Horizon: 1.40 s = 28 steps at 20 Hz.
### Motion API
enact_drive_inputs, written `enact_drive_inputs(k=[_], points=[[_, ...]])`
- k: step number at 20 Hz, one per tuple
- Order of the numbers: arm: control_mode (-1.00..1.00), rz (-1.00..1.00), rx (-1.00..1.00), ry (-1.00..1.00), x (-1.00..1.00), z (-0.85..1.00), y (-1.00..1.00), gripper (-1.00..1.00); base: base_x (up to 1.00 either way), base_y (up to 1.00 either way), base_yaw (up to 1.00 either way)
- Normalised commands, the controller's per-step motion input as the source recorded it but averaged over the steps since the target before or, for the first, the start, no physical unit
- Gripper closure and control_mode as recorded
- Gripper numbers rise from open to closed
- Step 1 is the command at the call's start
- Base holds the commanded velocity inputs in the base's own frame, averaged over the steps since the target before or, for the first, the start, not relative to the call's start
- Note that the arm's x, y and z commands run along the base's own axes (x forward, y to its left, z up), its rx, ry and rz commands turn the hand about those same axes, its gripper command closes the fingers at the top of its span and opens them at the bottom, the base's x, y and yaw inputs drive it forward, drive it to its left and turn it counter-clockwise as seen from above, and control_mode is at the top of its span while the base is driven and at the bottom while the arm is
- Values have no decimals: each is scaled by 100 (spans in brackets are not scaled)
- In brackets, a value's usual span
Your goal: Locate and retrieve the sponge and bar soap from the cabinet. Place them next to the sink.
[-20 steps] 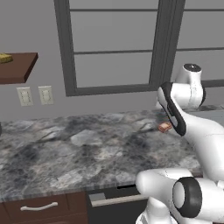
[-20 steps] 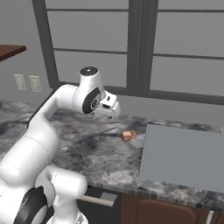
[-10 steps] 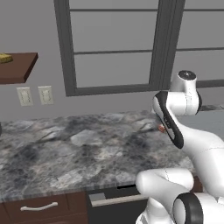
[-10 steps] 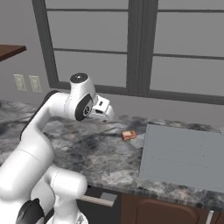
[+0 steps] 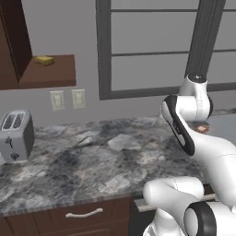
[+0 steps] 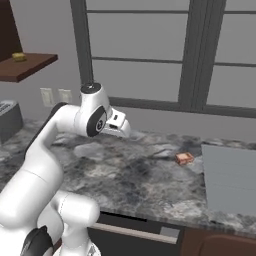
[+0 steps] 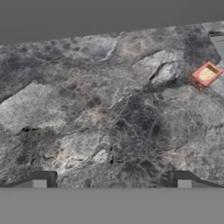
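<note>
Bar soap (image 6: 184, 158) lies on the counter (image 6: 130, 175) beside the sink (image 6: 230, 175). Sponge (image 5: 44, 60) sits on the cabinet (image 5: 44, 73) shelf. Pincer (image 7: 112, 181) empty, apparently fully spread. Risk: reaching upward may clip the shelf edge.

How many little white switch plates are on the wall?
2. The left plate and the right plate sit side by side on the grey wall, under the cabinet shelf, above the counter. The arm may hide more.
</note>
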Motion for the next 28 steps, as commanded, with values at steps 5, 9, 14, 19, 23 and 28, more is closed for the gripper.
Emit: enact_drive_inputs(k=[5, 9, 14, 19, 23, 28], points=[[100, 0, 0, 0, 0, 0, 0, -100, -4, 65, 0], [100, 0, 0, 0, 0, 0, 0, -100, 0, 57, 0], [100, 0, 0, 0, 0, 0, 0, -100, 0, 65, 0], [100, 0, 0, 0, 0, 0, 0, -100, 0, 52, 0], [100, 0, 0, 0, 0, 0, 0, -100, 0, 15, 1], [100, 0, 0, 0, 0, 0, 0, -100, -3, 3, 3]])
